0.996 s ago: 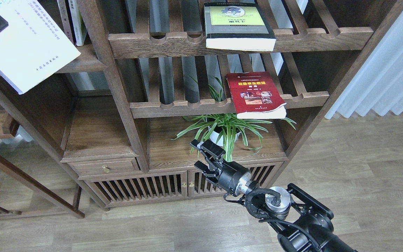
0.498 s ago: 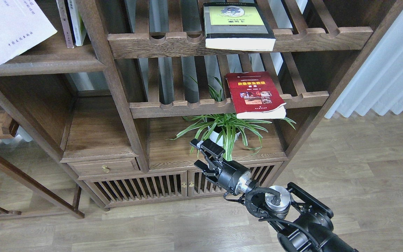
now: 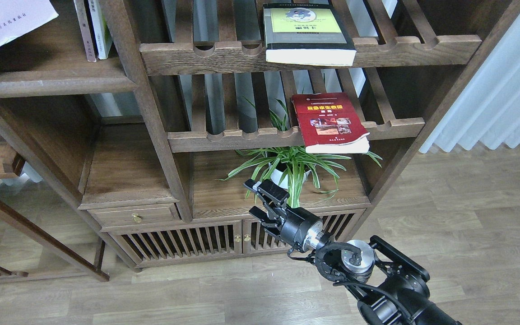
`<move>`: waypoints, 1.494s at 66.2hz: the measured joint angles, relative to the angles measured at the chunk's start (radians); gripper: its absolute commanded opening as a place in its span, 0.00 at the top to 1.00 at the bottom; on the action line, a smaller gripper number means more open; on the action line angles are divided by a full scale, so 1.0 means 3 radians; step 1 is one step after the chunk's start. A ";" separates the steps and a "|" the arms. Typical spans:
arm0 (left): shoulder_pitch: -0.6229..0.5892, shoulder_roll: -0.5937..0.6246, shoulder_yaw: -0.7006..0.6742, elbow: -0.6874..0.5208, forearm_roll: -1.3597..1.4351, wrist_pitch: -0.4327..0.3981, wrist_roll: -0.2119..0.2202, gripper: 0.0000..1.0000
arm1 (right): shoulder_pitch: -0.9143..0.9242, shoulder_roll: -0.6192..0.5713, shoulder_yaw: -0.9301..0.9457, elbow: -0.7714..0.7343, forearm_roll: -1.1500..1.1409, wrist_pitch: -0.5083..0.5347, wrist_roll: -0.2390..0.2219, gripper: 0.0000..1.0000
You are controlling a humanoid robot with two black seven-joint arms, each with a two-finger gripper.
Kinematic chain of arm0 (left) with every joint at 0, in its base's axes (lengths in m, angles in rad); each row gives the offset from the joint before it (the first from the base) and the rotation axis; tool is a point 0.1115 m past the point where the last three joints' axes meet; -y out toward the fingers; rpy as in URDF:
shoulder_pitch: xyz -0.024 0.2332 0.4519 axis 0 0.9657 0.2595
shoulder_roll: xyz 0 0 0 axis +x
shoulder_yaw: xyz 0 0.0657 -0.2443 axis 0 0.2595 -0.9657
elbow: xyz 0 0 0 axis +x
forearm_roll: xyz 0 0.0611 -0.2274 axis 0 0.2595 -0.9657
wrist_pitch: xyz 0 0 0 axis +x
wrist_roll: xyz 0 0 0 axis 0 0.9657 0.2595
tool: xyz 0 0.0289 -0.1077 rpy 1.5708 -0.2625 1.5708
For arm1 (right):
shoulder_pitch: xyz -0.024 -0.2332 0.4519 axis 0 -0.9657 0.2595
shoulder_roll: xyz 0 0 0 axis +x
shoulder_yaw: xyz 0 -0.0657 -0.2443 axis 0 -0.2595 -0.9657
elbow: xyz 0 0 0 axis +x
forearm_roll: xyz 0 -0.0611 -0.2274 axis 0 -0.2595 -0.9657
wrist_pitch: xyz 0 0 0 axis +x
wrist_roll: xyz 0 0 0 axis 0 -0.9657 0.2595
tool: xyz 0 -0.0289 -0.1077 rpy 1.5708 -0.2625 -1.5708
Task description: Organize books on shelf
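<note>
Moving up and left at the shelf's left end, the pale book (image 3: 2, 20) is still partly in view, held tilted above the board and not yet placed. Left gripper is out of sight. Right gripper (image 3: 260, 201), jaws apart and empty, hangs well below the red book (image 3: 330, 121).

dark wooden bookcase (image 3: 165, 135) on pale wood-plank floor (image 3: 467, 203); white curtain (image 3: 503, 90) at right.
</note>
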State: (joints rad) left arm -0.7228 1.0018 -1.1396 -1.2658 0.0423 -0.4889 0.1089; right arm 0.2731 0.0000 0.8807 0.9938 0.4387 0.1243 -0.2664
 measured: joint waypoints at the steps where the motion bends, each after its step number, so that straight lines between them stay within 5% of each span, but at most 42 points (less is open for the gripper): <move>1: 0.0000 -0.0024 -0.0019 -0.0001 0.0027 0.0000 0.0000 1.00 | 0.0000 0.0000 0.0000 0.0000 0.0000 0.0000 -0.0001 0.01; 19: 0.0005 -0.0384 -0.0201 -0.0004 0.0405 0.0000 -0.0014 1.00 | -0.0010 0.0000 0.0015 0.0016 0.0004 0.0003 -0.0002 0.01; 47: 0.0001 -0.0413 -0.0283 0.0286 0.0431 0.0039 0.0016 1.00 | -0.0014 0.0000 0.0027 0.0021 0.0005 0.0005 -0.0006 0.01; 71: -0.0102 -0.0674 -0.0287 0.0464 0.0617 0.0436 -0.0027 1.00 | -0.0005 0.0000 0.0010 0.0006 0.0002 0.0005 -0.0006 0.01; 84: -0.0114 -0.0953 -0.0296 0.0500 0.0759 0.0749 -0.0226 1.00 | -0.0005 0.0000 0.0009 0.0010 0.0002 0.0009 -0.0002 0.01; 99: -0.0204 -0.1082 -0.0246 0.0602 0.0903 0.0811 -0.0282 1.00 | -0.0018 0.0000 0.0018 0.0016 0.0005 0.0011 -0.0001 0.01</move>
State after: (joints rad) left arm -0.7839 0.6771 -1.2136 -1.0851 0.3133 -0.2456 0.0243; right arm 0.2676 0.0000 0.8862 0.9986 0.4403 0.1276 -0.2668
